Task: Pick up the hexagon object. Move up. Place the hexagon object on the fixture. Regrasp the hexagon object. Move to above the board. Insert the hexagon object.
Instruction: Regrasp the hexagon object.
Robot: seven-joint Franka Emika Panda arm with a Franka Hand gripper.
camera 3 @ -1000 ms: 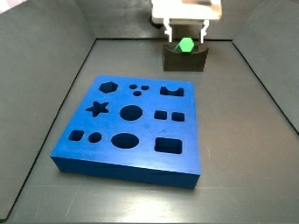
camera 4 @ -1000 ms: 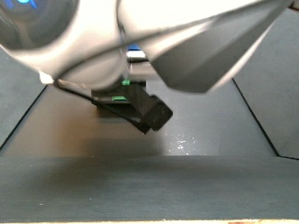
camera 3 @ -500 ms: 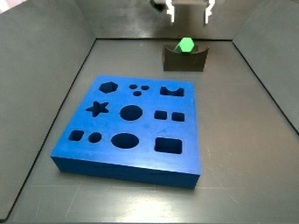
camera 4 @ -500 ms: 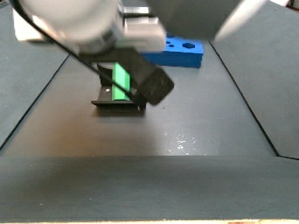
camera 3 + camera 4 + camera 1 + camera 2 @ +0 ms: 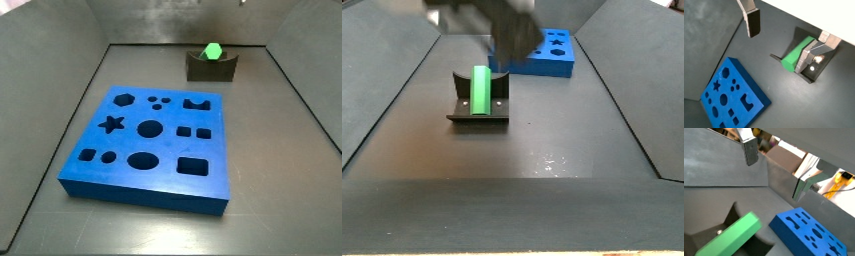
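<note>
1. Wrist view: the gripper (image 5: 787,35) hangs above the floor with its flat silver fingers (image 5: 752,21) spread wide, nothing between them. The small bright green hexagonal plastic bar (image 5: 796,54) leans in the dark notched fixture block (image 5: 813,70); the large bright blue slab of a board with shaped cut-outs (image 5: 731,95) lies well apart.
2. Wrist view: same wide-open jaws; the gripper (image 5: 777,170) is empty, well clear of the hexagon bar (image 5: 731,236). The board (image 5: 811,233) shows just beside it.
3. Side view: hexagon bar (image 5: 211,49) stands tilted in the fixture (image 5: 210,66) beyond the board (image 5: 151,140). The gripper is out of frame here.
4. Side view: the bar's full length (image 5: 480,89) shows along the fixture (image 5: 478,103), which the end-on side view hides. A blurred dark shape above is probably the gripper (image 5: 500,30).
5. Judgement: the bar rests in the notch so a regrasp can take it at a new angle for insertion.
</note>
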